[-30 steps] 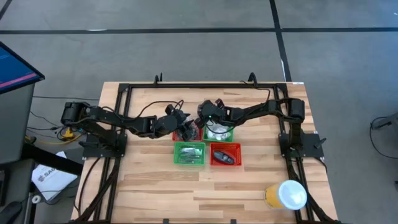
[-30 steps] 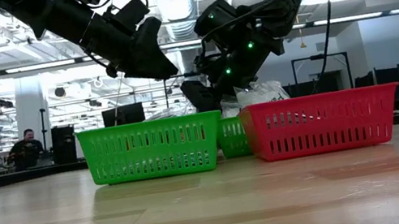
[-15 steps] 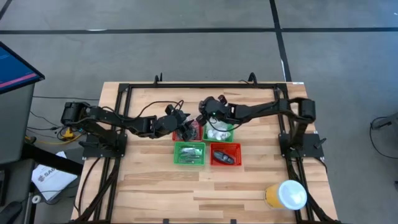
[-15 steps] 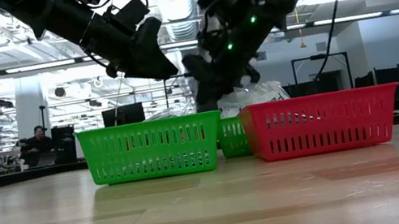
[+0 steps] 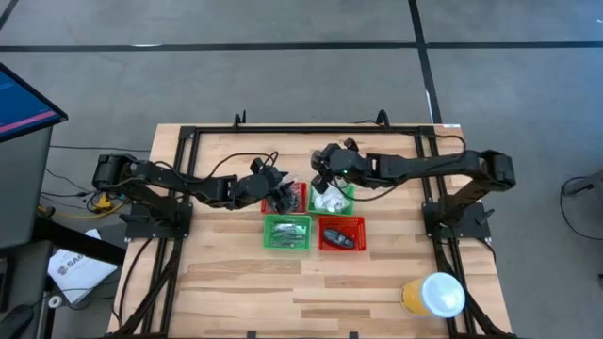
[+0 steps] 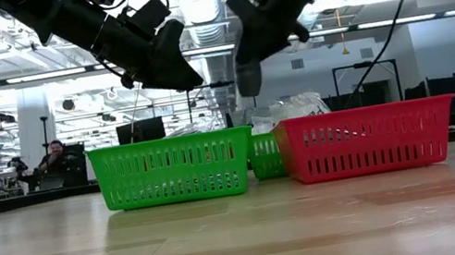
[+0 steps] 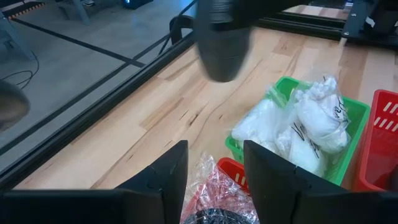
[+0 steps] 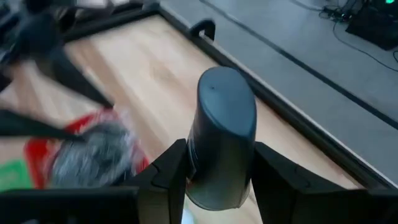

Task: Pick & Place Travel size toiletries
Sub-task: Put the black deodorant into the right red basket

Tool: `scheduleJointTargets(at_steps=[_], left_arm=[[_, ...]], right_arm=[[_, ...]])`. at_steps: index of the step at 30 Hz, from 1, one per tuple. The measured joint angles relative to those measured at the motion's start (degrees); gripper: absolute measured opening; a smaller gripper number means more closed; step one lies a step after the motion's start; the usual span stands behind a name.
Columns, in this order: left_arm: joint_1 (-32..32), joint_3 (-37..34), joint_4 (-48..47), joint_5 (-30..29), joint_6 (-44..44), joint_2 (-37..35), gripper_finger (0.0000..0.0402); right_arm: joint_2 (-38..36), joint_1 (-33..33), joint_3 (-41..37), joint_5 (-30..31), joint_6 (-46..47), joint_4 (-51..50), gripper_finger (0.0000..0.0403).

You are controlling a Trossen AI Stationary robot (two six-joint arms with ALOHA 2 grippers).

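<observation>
My right gripper (image 5: 325,172) is shut on a dark oblong mini bottle (image 8: 224,124), high over the far green basket (image 5: 332,201), which holds white crinkly packets (image 7: 298,124). My left gripper (image 7: 214,155) hovers open over the far red basket (image 5: 294,196). Its fingers stand on either side of a clear crinkly packet with a black coiled piece (image 7: 214,186), and I cannot tell whether they touch it. The near green basket (image 5: 287,233) holds thin silver tubes. The near red basket (image 5: 341,234) holds a dark bottle. My right gripper pinches the dark bottle by its sides (image 8: 199,155) between the two fingers. The fingers slant down to the left and lie along the bottle. Its rounded free end (image 6: 250,84) sticks out below the fingertips, and it hangs lifted clear above the baskets.
The four mesh baskets sit close together at the table's middle. A large yellow tub with a white lid (image 5: 433,294) stands near the table's near right corner. A black frame (image 5: 283,130) runs along the far and side edges. Bare wood lies toward the near edge.
My right gripper has risen from just above the baskets' rims to well over them, carrying the dark bottle up with it, and its arm has swung toward the table's right edge.
</observation>
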Motion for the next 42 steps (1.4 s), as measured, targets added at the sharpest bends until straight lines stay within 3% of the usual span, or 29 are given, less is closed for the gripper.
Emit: scheduleJointTargets(at_steps=[13,23,31,42], left_arm=[[-0.36,0.0,0.0,-0.01,-0.37,0.02,0.0145],[-0.45,0.0,0.0,0.02,-0.41,0.01,0.0145],[-0.44,0.0,0.0,0.0,-0.41,0.01,0.0145],[-0.44,0.0,0.0,0.02,-0.42,0.0,0.0145]], right_arm=[[-7.71,10.65,-0.04,2.69,-0.75,-11.06,0.0131],[-9.61,21.05,-0.04,4.08,5.45,-17.9,0.0131],[-9.52,30.01,-0.12,9.43,15.3,-26.65,0.0131],[-9.52,38.45,-6.69,13.2,28.77,-27.58,0.0131]])
